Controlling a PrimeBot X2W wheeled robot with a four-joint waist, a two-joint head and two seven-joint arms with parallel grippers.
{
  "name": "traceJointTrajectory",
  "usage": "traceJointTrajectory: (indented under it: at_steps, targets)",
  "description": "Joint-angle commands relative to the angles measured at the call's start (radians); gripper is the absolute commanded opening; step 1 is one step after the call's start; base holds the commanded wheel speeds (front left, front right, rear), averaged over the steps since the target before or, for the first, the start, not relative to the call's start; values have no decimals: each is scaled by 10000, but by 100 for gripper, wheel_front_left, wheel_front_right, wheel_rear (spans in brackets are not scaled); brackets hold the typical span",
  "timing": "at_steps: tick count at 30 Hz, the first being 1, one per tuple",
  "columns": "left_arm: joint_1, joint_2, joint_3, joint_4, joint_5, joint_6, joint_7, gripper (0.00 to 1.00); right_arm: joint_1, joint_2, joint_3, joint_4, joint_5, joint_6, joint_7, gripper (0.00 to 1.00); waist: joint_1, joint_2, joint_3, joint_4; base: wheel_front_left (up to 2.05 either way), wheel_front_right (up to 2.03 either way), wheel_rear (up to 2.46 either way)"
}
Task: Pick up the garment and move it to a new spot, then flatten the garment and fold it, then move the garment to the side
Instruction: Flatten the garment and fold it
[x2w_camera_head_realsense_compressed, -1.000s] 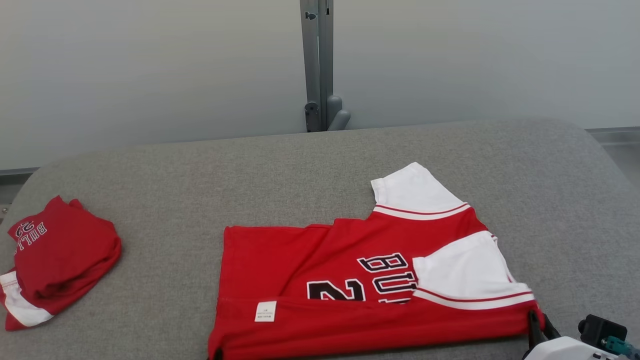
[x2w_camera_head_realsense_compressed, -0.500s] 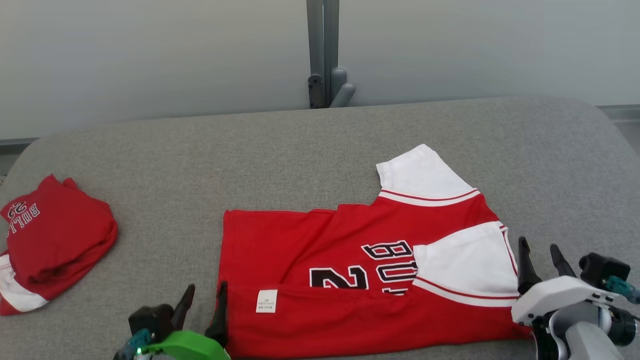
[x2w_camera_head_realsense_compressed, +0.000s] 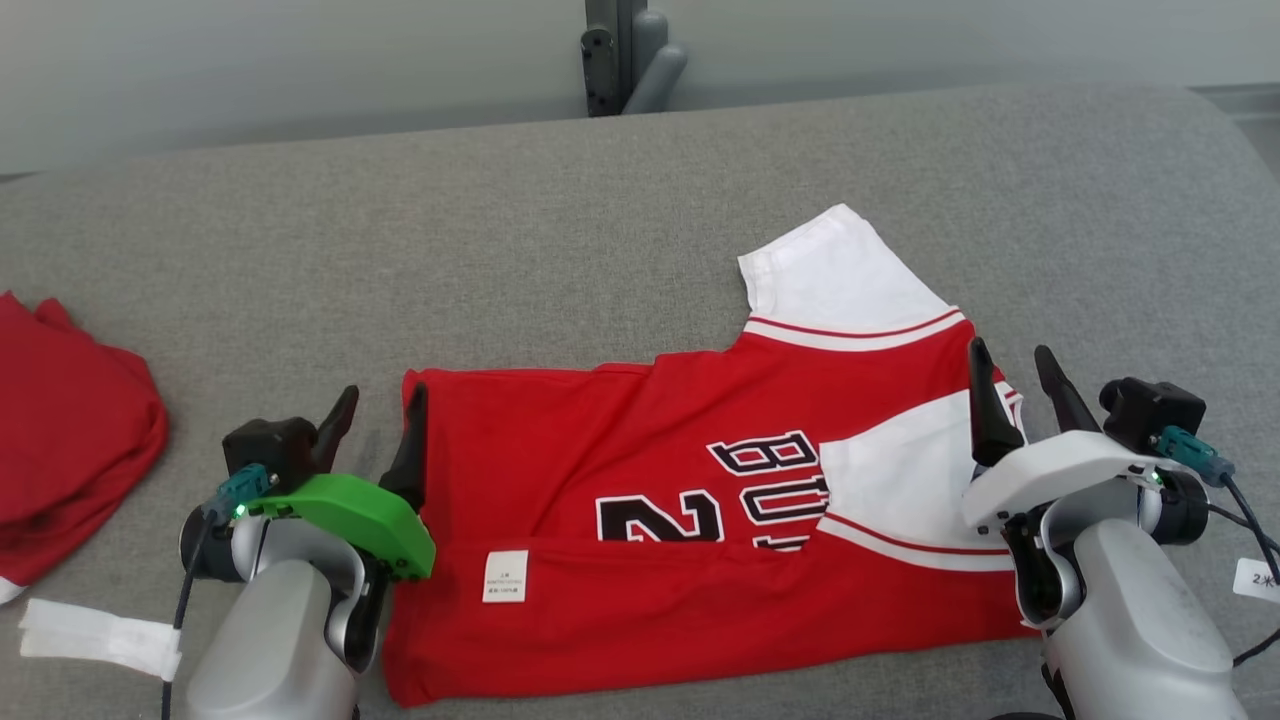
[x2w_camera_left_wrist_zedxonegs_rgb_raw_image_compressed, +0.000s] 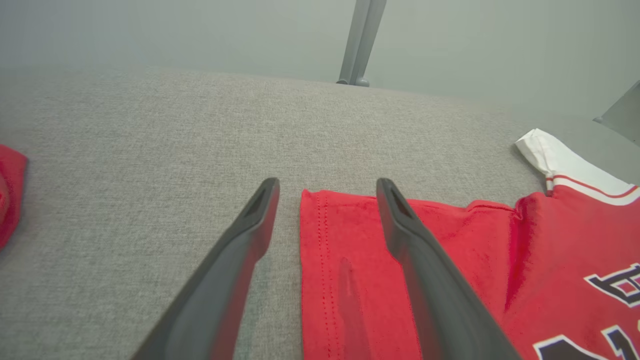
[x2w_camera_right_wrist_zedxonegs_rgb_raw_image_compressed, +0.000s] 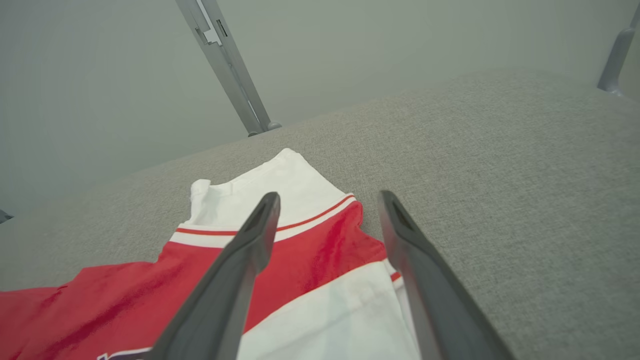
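Note:
The garment (x2w_camera_head_realsense_compressed: 660, 500), a red jersey with white sleeves and dark lettering, lies partly folded on the grey padded table (x2w_camera_head_realsense_compressed: 500, 230). Its near long edge is folded up over the body, with a white label showing. My left gripper (x2w_camera_head_realsense_compressed: 378, 408) hovers open over the jersey's left hem corner (x2w_camera_left_wrist_zedxonegs_rgb_raw_image_compressed: 320, 220), one finger on each side of the edge. My right gripper (x2w_camera_head_realsense_compressed: 1012, 378) stands open above the right end, over the white sleeve and the red shoulder (x2w_camera_right_wrist_zedxonegs_rgb_raw_image_compressed: 330, 250). Neither holds any cloth.
A second red garment (x2w_camera_head_realsense_compressed: 70, 440) lies bunched at the table's left edge, also seen in the left wrist view (x2w_camera_left_wrist_zedxonegs_rgb_raw_image_compressed: 10, 195). A white paper strip (x2w_camera_head_realsense_compressed: 95, 635) is stuck to my left arm's cable. A grey metal post (x2w_camera_head_realsense_compressed: 620, 50) stands behind the table's far edge.
Both grippers have let go of the folded near edge, opened, and risen forward into view over the jersey's ends. The head camera has tilted down, so the whole scene has shifted up.

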Motion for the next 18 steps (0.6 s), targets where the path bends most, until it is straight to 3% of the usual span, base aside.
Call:
traceJointTrajectory:
  at_steps: [1, 18]
  targets:
    - [-438, 163, -71, 232, -144, 22, -2, 100, -225, -11, 59, -85, 28, -15, -29, 100, 0, 0, 686, -340, 0, 0, 0]
    - [-1628, 248, -645, 1615, -609, 21, -2, 100, -1537, -310, 895, 255, -207, -15, -29, 100, 0, 0, 1514, -281, 0, 0, 0]
